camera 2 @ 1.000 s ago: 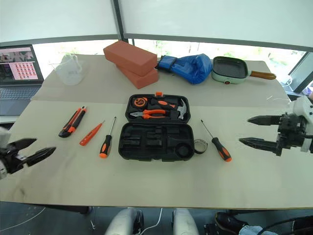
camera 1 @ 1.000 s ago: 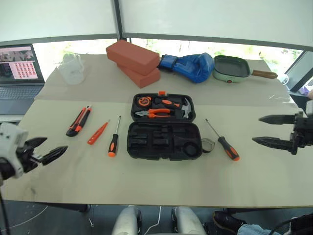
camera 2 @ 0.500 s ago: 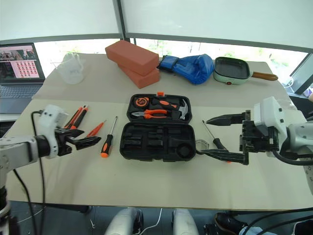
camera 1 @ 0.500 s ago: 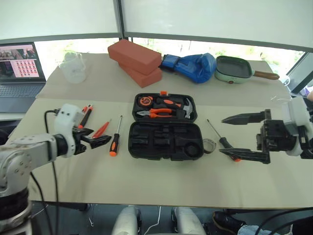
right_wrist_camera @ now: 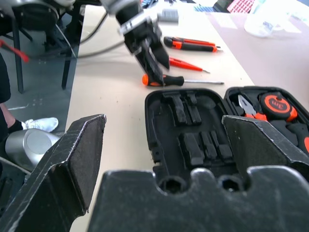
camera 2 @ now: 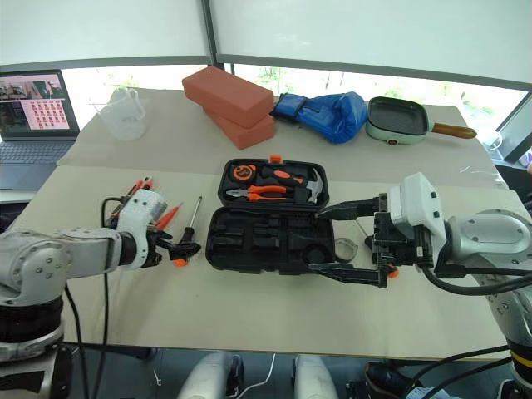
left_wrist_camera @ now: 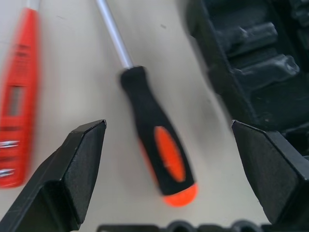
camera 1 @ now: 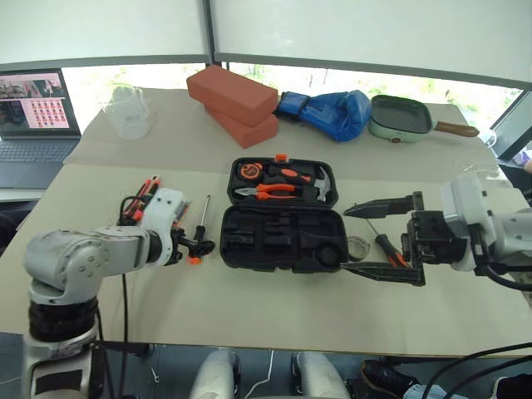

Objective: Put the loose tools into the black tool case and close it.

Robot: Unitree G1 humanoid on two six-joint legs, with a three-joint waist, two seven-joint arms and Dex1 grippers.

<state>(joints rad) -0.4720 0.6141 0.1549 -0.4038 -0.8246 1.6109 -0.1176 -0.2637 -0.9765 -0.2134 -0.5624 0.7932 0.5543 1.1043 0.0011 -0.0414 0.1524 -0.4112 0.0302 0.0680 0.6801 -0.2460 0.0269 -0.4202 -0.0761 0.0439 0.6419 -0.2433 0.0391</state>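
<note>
The left claw (left_wrist_camera: 164, 159) hangs spread wide over a black-and-orange screwdriver (left_wrist_camera: 157, 140) lying flat on the counter (camera 1: 249, 307), left of centre, just beside the case (camera 1: 283, 218). It looks light, rigid and prone to roll; the thick rubbery handle is the best hold, not the slick shaft. The case lies open at centre: pliers (camera 1: 268, 191), hammer (camera 1: 320, 183) and tape (camera 1: 247, 171) fill the upper half, while the lower recesses sit empty. The right claw (camera 1: 384, 239), also spread and holding nothing, hovers right of it.
</note>
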